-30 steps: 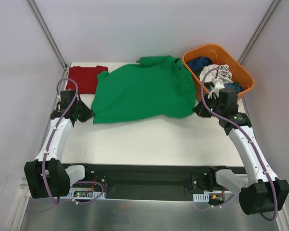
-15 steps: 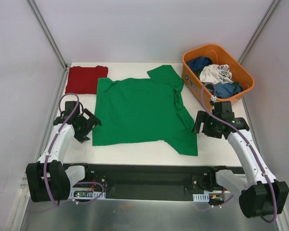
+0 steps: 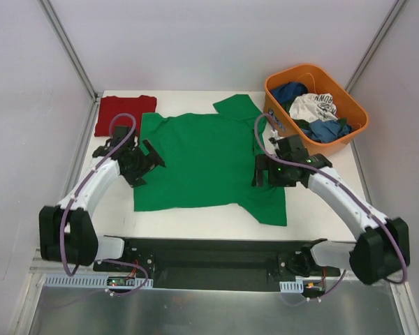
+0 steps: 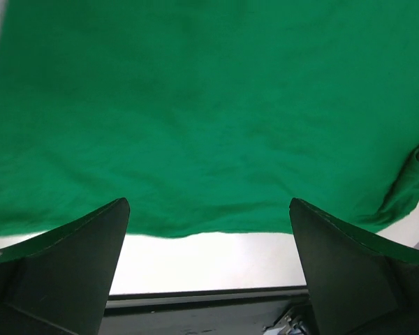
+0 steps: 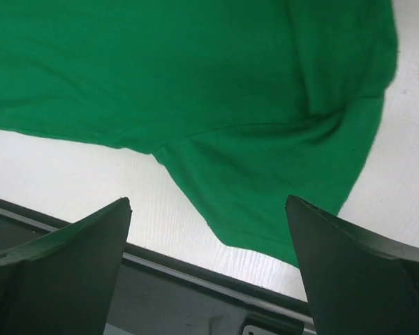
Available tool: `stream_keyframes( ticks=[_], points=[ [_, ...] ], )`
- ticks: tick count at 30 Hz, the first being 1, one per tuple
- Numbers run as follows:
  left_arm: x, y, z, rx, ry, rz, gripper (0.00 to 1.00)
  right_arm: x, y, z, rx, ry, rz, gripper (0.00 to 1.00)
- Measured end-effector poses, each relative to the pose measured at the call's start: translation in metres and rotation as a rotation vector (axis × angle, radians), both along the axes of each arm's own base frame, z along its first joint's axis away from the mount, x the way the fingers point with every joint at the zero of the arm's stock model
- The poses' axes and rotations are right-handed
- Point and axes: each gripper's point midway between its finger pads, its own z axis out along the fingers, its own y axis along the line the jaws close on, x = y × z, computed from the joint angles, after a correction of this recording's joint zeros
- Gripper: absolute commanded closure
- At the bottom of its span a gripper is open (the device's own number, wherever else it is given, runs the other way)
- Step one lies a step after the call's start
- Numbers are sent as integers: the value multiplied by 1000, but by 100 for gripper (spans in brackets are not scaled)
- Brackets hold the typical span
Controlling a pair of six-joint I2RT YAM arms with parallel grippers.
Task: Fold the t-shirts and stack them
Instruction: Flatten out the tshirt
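Note:
The bright green t-shirt (image 3: pixel 202 160) lies spread flat in the middle of the white table, collar toward the basket, one sleeve (image 3: pixel 269 202) reaching the near right. The dark red t-shirt (image 3: pixel 123 115) lies folded at the back left corner. My left gripper (image 3: pixel 145 162) hovers open over the green shirt's left edge. In the left wrist view green cloth (image 4: pixel 209 112) fills the top, and the left gripper (image 4: pixel 209 234) holds nothing. My right gripper (image 3: pixel 262 171) is open above the right side, and in its wrist view the sleeve (image 5: pixel 279 181) lies below the empty right gripper (image 5: pixel 208 234).
An orange basket (image 3: pixel 356 115) at the back right holds blue garments (image 3: pixel 290 91) and a white printed one (image 3: pixel 313 106). A black rail (image 3: pixel 216 255) runs along the table's near edge. Grey walls close in both sides.
Both grippers opened and let go of the green shirt, which went from bunched and lifted to lying flat. Both arms then swung inward over its left and right edges.

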Motion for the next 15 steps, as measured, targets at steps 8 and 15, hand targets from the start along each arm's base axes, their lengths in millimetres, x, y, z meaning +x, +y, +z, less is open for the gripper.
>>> stream_keyframes(
  ticks=[8, 15],
  points=[
    [30, -27, -44, -33, 115, -84, 1, 36, 23, -57, -40, 122, -39, 2],
    [3, -23, -78, -20, 212, -82, 1, 3, 11, -99, -72, 232, -70, 2]
  ],
)
